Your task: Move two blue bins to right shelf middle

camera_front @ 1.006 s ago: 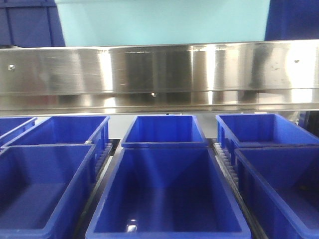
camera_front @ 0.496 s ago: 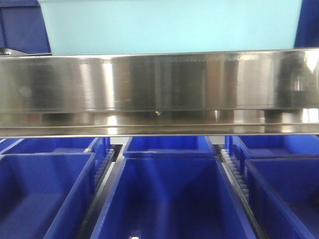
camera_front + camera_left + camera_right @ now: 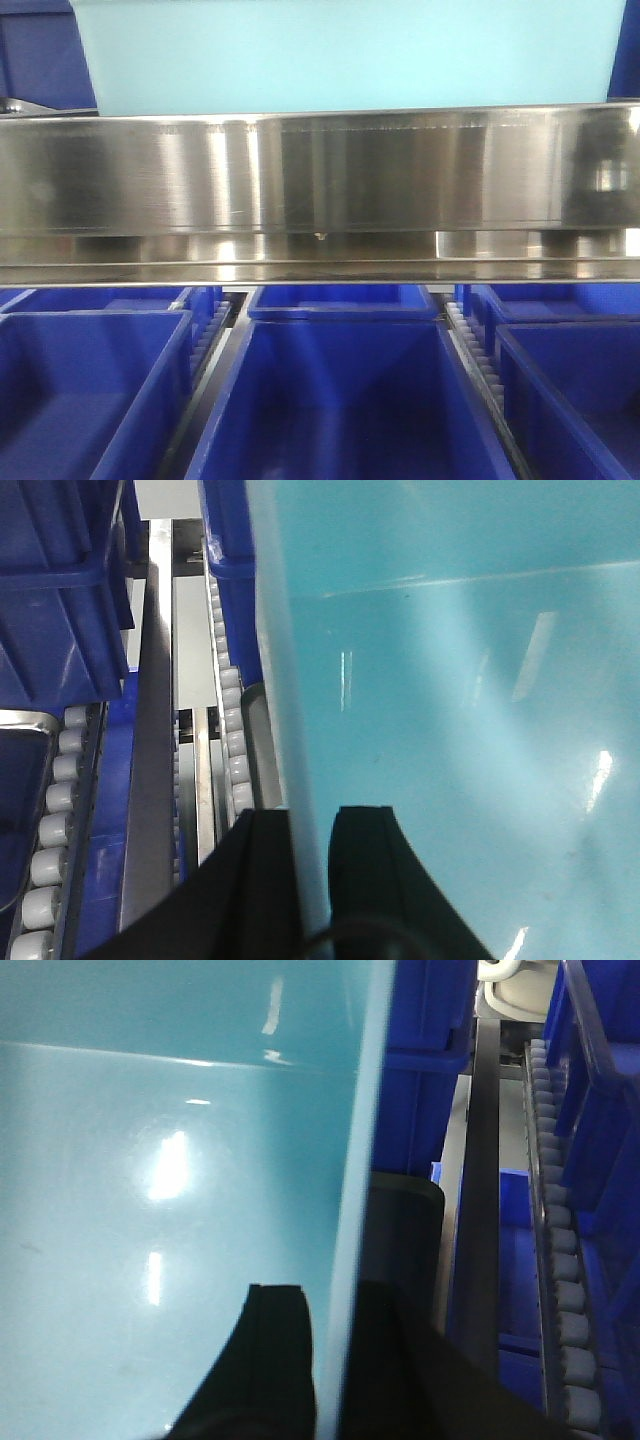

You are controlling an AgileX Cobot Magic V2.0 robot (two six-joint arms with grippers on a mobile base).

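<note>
We hold a pale bin (image 3: 340,55) at the shelf (image 3: 320,180).
The shelf's steel rail crosses the front view, with the pale bin above it and dark bins (image 3: 340,400) below beside rollers (image 3: 232,740). Our left gripper (image 3: 310,825) and right gripper (image 3: 335,1295) are each clamped on a wall of the pale bin.

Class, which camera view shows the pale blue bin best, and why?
The front-facing view: the pale blue bin shows its full width above the steel rail. Each wrist view shows only one wall close up, pinched by the left hand in one, the right hand in the other.
</note>
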